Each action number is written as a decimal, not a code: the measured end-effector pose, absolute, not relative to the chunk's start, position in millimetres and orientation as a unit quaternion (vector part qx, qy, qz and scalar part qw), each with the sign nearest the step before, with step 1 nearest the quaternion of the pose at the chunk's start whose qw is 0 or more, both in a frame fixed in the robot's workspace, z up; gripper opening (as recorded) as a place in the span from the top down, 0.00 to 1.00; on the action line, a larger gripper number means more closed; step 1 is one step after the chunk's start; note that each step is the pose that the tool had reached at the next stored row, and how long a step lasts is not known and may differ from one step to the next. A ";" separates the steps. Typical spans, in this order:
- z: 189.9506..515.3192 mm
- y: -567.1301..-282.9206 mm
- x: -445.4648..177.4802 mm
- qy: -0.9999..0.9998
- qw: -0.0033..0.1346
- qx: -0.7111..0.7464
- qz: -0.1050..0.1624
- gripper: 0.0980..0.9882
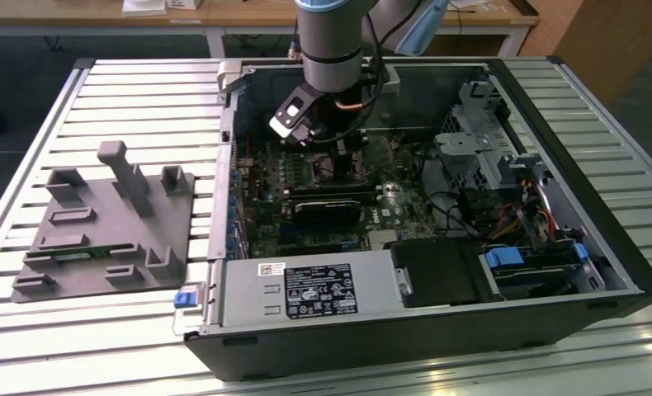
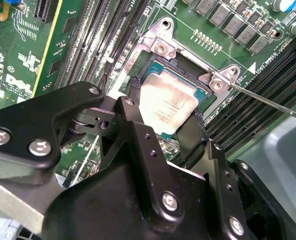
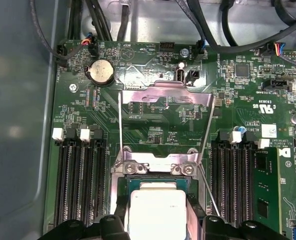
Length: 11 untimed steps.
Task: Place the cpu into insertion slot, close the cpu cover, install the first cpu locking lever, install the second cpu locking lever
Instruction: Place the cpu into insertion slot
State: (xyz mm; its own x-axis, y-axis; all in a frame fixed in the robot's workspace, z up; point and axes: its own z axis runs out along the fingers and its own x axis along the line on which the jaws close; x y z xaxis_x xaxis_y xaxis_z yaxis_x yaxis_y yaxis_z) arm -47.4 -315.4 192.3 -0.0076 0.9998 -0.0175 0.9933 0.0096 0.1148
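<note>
The arm is working on the first step. The tool [image 2: 166, 104] is clamped on the cpu [image 3: 155, 212], its black fingers [image 2: 190, 142] pressing opposite edges, and is holding the chip right at the insertion slot [image 3: 155, 167] on the green board inside the open computer case [image 1: 590, 247]. Whether the chip is lying fully seated cannot be told. The cpu cover [image 3: 165, 97] is standing swung open beyond the slot, with both thin levers [image 3: 119, 125] raised beside it. Seating is probably calling for a level chip, square to the metal rim, without any downward force.
</note>
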 end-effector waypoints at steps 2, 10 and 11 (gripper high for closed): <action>192.3 -316.1 -47.4 0.709 0.047 0.703 0.034 0.50; 191.9 -316.3 -47.4 0.709 0.047 0.703 0.034 0.50; 191.8 -316.3 -47.4 0.709 0.047 0.703 0.034 0.50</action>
State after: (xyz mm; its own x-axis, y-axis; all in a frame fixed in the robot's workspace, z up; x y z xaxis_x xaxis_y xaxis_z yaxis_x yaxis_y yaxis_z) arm -47.4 -316.3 191.8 -0.0077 0.9998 -0.0194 0.9933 0.0099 0.1149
